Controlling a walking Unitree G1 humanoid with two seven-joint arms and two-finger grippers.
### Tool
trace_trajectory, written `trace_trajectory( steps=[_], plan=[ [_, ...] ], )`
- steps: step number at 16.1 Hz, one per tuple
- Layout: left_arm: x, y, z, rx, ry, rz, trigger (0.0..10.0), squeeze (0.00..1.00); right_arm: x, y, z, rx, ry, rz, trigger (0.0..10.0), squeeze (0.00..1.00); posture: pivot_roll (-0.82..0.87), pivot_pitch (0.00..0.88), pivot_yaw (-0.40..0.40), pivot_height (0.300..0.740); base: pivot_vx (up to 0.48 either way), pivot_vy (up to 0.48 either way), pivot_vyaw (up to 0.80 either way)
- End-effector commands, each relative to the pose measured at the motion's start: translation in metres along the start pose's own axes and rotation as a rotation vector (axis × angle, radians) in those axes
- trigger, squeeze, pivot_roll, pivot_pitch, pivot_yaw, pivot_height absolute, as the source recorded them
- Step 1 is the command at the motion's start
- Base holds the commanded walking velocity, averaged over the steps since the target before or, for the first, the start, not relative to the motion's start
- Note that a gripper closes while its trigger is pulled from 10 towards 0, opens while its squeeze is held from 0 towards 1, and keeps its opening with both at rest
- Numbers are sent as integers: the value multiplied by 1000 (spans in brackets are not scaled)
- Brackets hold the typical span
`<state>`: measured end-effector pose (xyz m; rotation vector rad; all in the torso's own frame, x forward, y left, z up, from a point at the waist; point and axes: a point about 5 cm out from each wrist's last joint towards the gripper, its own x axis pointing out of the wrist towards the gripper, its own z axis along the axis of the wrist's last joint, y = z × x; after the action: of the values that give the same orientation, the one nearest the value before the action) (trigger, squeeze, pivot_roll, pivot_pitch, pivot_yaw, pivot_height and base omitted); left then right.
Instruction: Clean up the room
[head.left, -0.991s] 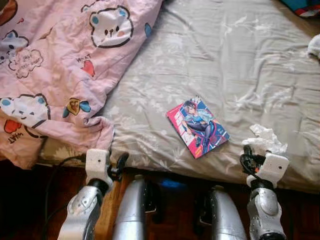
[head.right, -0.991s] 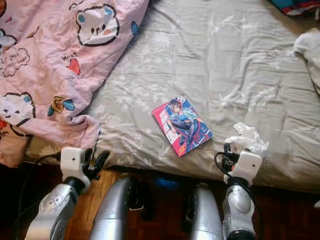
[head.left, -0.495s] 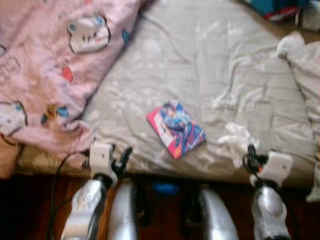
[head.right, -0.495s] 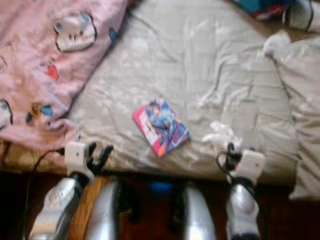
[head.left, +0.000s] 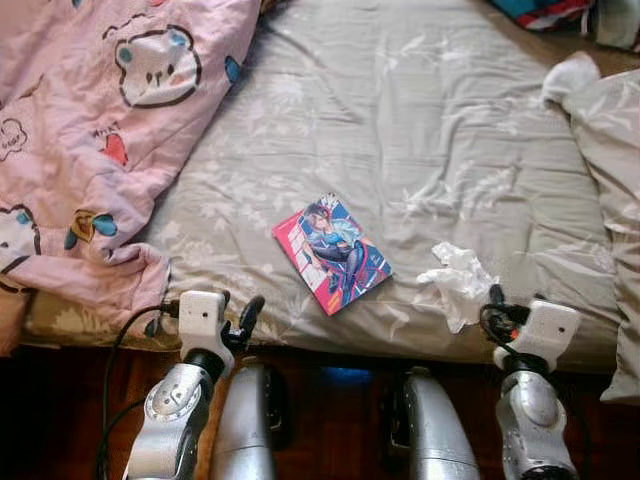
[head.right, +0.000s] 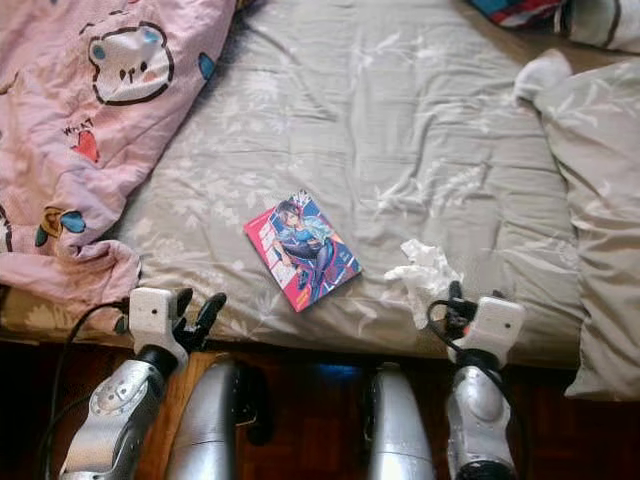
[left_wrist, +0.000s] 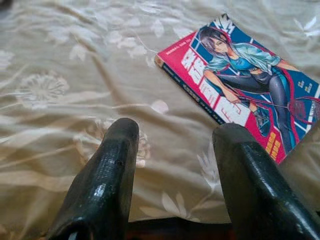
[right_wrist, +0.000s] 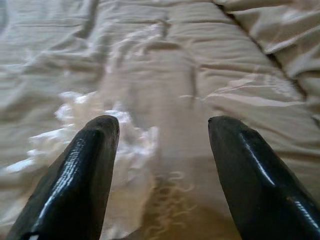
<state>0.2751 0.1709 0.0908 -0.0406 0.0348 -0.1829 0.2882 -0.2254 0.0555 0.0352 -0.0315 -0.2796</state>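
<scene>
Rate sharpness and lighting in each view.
Left and right eye views: sharp, evenly lit bed; the floor below is in deep shadow. Left wrist view: comic book crisp, the open left gripper soft. Right wrist view: the open right gripper and crumpled tissue blurred, tissue washed out.

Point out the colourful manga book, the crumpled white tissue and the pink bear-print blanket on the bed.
colourful manga book (head.left: 332, 254): left eye view, middle of its cover.
crumpled white tissue (head.left: 455, 281): left eye view, centre of the wad.
pink bear-print blanket (head.left: 100, 150): left eye view, plain pink fabric below the bear face.
</scene>
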Motion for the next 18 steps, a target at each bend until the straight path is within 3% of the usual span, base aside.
trace_trajectory(
  steps=[1, 4, 18],
  plan=[
    [-11, 7, -14, 1, 56, 28, 10000, 0, -7, -3, -9, 3, 40, -11, 10000, 0, 83, 456, 65, 646, 0, -450, 0],
    [-10, 7, -14, -3, 55, 30, 10000, 0, -5, -4, -8, 2, 43, -13, 10000, 0, 83, 456, 65, 646, 0, -363, 0],
    [-8, 8, -16, -29, 67, 43, 10000, 0, -4, 5, -14, -21, 105, 46, 10000, 0, 80, 465, 60, 646, 0, 0, 0]
  ],
)
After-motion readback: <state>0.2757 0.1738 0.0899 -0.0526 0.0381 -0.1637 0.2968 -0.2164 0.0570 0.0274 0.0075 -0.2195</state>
